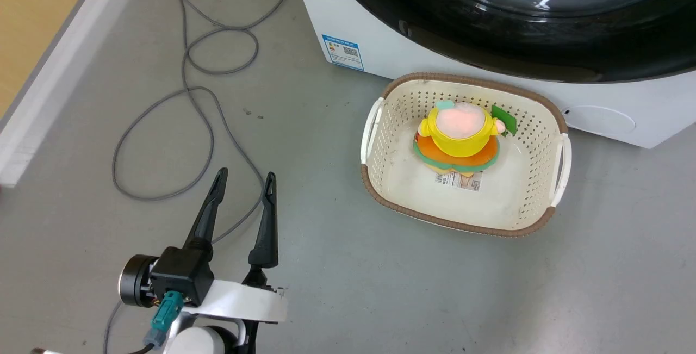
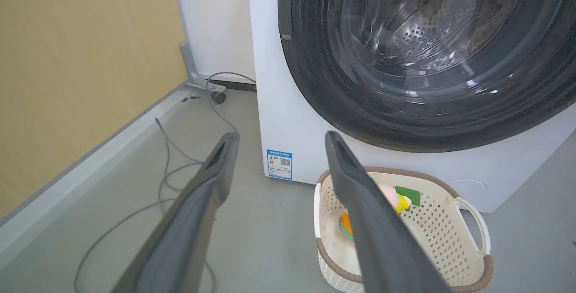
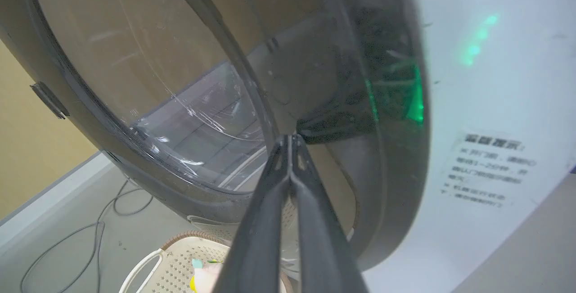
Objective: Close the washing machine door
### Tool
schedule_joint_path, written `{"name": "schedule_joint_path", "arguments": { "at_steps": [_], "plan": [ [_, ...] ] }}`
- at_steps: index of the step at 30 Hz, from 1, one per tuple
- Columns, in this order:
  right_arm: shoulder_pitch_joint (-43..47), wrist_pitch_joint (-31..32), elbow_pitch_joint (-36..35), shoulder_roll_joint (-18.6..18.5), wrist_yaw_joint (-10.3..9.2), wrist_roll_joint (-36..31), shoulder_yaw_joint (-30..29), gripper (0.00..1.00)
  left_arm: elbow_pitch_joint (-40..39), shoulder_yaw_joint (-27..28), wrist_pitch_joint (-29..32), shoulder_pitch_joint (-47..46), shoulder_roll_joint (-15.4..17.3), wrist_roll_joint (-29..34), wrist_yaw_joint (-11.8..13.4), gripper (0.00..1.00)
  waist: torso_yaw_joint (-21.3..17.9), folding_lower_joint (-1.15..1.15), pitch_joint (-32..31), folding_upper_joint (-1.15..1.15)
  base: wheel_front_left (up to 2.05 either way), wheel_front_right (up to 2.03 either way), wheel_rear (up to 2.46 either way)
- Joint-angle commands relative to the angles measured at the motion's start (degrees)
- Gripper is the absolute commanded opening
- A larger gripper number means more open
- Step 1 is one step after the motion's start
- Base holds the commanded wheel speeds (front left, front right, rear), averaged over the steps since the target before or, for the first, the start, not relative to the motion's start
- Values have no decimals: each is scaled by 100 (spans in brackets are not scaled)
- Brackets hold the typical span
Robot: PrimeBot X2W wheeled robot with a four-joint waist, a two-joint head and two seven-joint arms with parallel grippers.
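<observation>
The washing machine (image 2: pixel 288 122) is a white front-loader with a blue sticker at its lower corner. Its big round black-rimmed door (image 2: pixel 405 59) lies against the white front, and the steel drum shows through the glass. I cannot tell whether it is latched. In the head view the door (image 1: pixel 544 33) crosses the top edge. My right gripper (image 3: pixel 291 137) is shut on nothing, its tips at the glossy face of the door (image 3: pixel 180 81). My left gripper (image 1: pixel 244 177) hovers open over the floor, well short of the washer (image 1: pixel 370 33).
A cream perforated basket (image 1: pixel 391 125) holding a yellow and orange plush toy (image 1: pixel 459 131) stands on the floor right below the door. A grey cable (image 1: pixel 190 93) loops over the floor left of the washer. A pale skirting (image 1: pixel 49 82) and yellow wall run along the left.
</observation>
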Motion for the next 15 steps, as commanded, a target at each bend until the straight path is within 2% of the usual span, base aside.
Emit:
{"name": "schedule_joint_path", "arguments": {
  "at_steps": [1,8,15],
  "plan": [
    [-363,-79,179,-203,-124,-13,-148,0,-19,14,-25,-103,-10,-33,-14,100,11,-1,-23,0,0,0,0],
    [-133,-364,321,-53,-124,84,113,0,72,-22,-25,-18,-19,-30,-2,100,-117,-1,-364,0,0,0,0],
    [599,-703,30,120,-124,280,616,0,204,23,-25,120,-21,-2,-63,100,-397,-1,-971,0,0,0,0]
  ]
}}
